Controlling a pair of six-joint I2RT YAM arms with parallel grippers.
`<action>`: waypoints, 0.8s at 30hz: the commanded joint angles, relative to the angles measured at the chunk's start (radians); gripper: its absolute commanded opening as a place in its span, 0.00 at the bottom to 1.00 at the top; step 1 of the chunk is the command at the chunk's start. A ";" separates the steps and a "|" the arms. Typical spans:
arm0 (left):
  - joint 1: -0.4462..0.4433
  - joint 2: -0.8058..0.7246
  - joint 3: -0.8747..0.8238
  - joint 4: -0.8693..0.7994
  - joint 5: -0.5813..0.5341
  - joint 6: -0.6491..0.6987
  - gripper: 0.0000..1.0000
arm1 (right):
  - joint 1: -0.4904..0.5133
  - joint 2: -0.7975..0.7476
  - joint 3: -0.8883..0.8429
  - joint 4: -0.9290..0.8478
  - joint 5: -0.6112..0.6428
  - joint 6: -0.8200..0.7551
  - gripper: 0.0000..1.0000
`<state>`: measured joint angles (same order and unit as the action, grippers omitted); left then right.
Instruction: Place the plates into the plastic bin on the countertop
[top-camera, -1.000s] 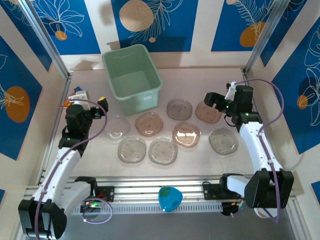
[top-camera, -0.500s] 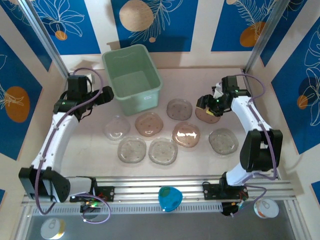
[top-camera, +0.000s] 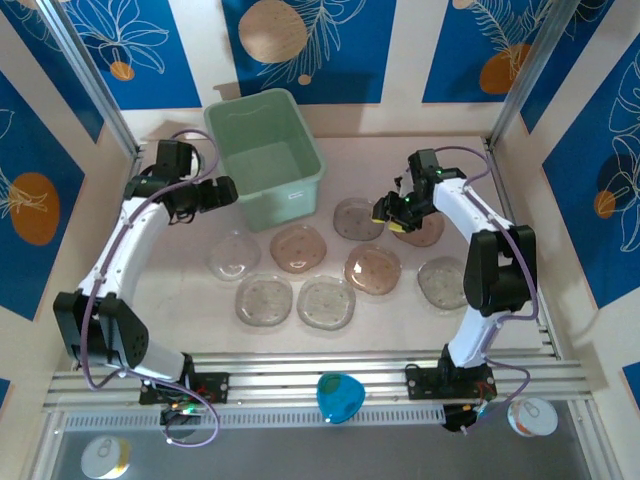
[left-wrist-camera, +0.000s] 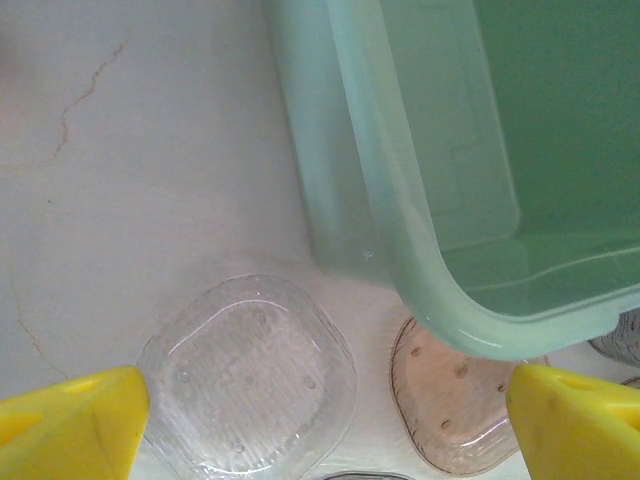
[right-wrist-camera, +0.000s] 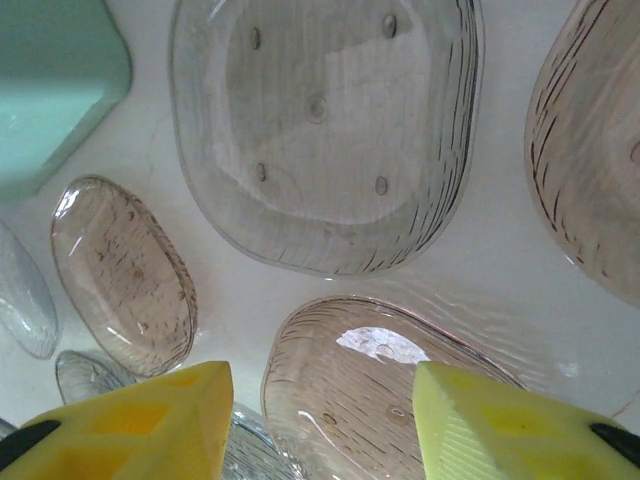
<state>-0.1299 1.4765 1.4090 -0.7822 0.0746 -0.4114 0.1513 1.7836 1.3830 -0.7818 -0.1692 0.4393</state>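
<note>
- My left gripper hangs with its fingers spread wide and nothing between them. It sits just beside the near-left corner of the plastic bin.
- In its wrist view, a clear plate lies flat below and to the left of the gap between my fingers. It rests just in front of the bin's near-left corner. A pinkish plate shows partly under the bin's rim on the other side.
- My right gripper is also parted and pinches nothing. It hovers to the right of the bin, over the gap between a grey plate and a pinkish one further from the bin.
- From its wrist, a glossy pinkish plate sits between my fingers, on the side away from the bin, not touched as far as I can tell.
- These plates are nearly round, so I judge no long axis matters for the grasp.
- I judge my left arm the nearer one to the bin.
- The bin is empty; all eight plates lie on the countertop, in front of the bin and to its right.
</note>
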 joint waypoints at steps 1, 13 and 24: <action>-0.017 0.031 0.056 -0.038 0.003 -0.006 0.92 | 0.001 -0.012 -0.027 0.024 0.052 0.072 0.50; -0.039 0.068 0.092 -0.025 0.010 -0.024 0.93 | 0.036 0.028 -0.083 0.109 0.118 0.135 0.49; -0.040 -0.008 0.047 -0.051 -0.024 -0.015 0.94 | 0.055 0.092 -0.083 0.122 0.203 0.170 0.46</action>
<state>-0.1623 1.4990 1.4662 -0.8043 0.0689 -0.4213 0.2020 1.8660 1.3079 -0.6621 -0.0048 0.5869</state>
